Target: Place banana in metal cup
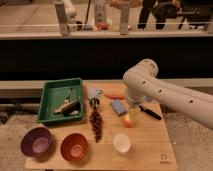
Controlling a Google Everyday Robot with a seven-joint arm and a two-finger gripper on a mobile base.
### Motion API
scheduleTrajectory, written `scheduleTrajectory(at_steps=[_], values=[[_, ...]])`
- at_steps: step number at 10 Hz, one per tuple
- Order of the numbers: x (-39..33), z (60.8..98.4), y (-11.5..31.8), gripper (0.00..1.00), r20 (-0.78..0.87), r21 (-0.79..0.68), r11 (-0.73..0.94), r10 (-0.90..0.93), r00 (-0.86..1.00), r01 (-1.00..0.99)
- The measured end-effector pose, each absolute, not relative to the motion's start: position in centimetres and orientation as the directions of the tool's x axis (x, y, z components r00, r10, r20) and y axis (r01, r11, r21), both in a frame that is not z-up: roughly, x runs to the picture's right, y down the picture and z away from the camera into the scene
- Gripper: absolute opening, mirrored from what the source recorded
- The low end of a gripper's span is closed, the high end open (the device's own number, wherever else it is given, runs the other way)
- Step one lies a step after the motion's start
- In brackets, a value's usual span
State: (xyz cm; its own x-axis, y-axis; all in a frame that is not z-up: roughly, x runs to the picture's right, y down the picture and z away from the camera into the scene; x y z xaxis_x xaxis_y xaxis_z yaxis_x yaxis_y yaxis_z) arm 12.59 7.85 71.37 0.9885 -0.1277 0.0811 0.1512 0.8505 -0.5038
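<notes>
I cannot make out a banana in the camera view. A pale, whitish cup stands upright near the table's front middle; I cannot tell whether it is the metal cup. My white arm reaches in from the right over the back of the table. My gripper hangs at its end, high above a small round orange fruit and beside a blue sponge. Most of the gripper is hidden by the arm.
A green tray holding a brush and utensils sits at the back left. A purple bowl and an orange bowl stand at the front left. A dark bunch of grapes, a carrot and a black tool lie mid-table.
</notes>
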Motion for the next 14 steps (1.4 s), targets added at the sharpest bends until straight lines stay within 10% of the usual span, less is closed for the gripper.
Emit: scheduleTrajectory(at_steps=[14], values=[[-1.9, 75.4, 4.5, 0.80, 0.215, -0.453, 0.835, -0.238, 0.947, 0.312]])
